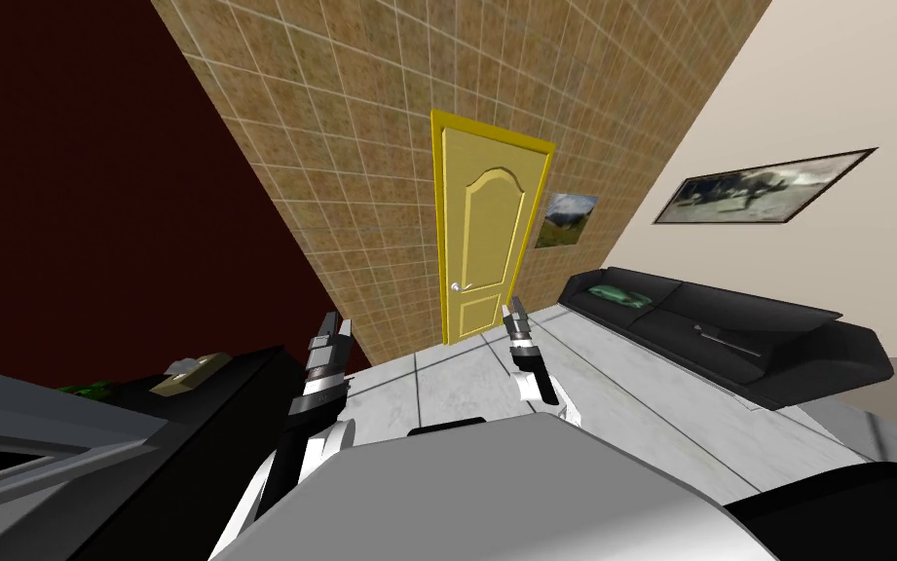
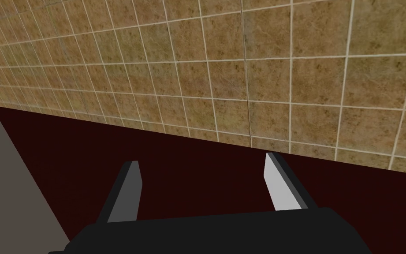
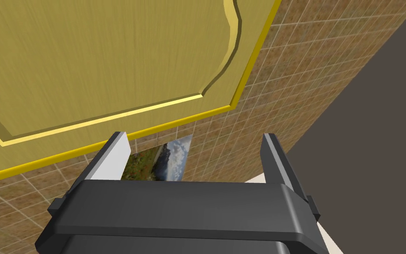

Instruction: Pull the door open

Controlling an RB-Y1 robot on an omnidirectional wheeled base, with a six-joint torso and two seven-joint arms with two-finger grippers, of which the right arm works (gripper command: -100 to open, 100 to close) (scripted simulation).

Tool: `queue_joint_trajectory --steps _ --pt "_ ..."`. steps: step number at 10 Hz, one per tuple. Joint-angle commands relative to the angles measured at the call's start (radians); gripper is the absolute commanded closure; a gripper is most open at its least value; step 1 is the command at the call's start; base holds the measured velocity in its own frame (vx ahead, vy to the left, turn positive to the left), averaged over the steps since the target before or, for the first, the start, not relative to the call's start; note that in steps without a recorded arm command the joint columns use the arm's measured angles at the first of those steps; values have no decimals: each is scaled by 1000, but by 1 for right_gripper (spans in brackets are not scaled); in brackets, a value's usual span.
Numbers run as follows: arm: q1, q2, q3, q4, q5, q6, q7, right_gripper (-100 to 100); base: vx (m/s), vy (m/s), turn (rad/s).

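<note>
Both wide open and empty, the right gripper (image 1: 511, 312) stands nearer than the left gripper (image 1: 332, 323) to the handle (image 1: 457, 286) of the yellow door (image 1: 483, 224), seemingly well ahead.

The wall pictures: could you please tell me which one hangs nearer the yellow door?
The small landscape picture on the tiled wall, just beside the door; the wide framed picture hangs over the sofa.

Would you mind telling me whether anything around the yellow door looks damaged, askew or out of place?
Nothing stands out. The door sits shut, its handle in place; the shared slant is the camera's. The left pincer and right pincer are open and empty.
</note>
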Motion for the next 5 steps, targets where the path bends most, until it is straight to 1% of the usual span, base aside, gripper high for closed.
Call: queue_joint_trajectory --steps 1,2,3,4,5 --pt "-6 -4 -2 29 -2 -6 0 -100 39 -22 64" --pt "-28 -14 -8 68 -7 -11 0 -100 50 -31 117" --pt "-28 -14 -8 83 -7 -11 0 -100 42 -26 80" --pt "-51 -23 -15 120 -12 -16 1 -100 45 -21 146" --pt "-51 -23 -15 137 -12 -16 1 -100 41 -19 72"
